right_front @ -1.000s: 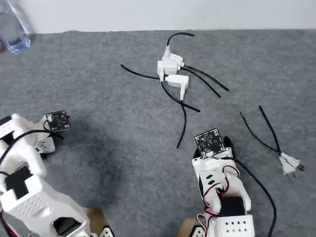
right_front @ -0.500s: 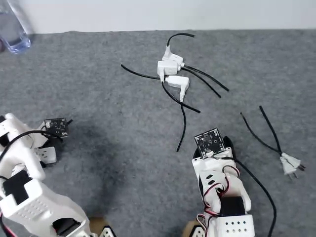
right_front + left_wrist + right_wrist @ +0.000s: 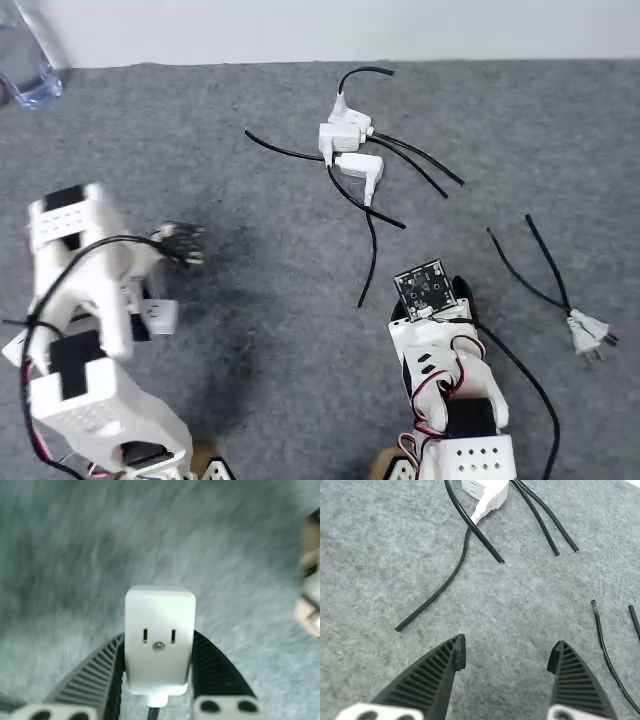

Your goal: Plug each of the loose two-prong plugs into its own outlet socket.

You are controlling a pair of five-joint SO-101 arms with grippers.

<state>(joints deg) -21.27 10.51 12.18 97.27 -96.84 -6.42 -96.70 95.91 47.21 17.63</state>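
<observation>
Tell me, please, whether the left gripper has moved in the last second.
Yes: left gripper, shut on an outlet socket, swung rightward, nearer the white outlet cluster.

carpet around outlet socket is blurred | cord leaving outlet socket is cut off by edge | pale shape apart from outlet socket is blurred, unidentified

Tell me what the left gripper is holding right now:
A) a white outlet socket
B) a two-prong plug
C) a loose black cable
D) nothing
A: in the left wrist view the left gripper is shut on a white outlet socket, its two slots and round hole facing the camera.
</observation>
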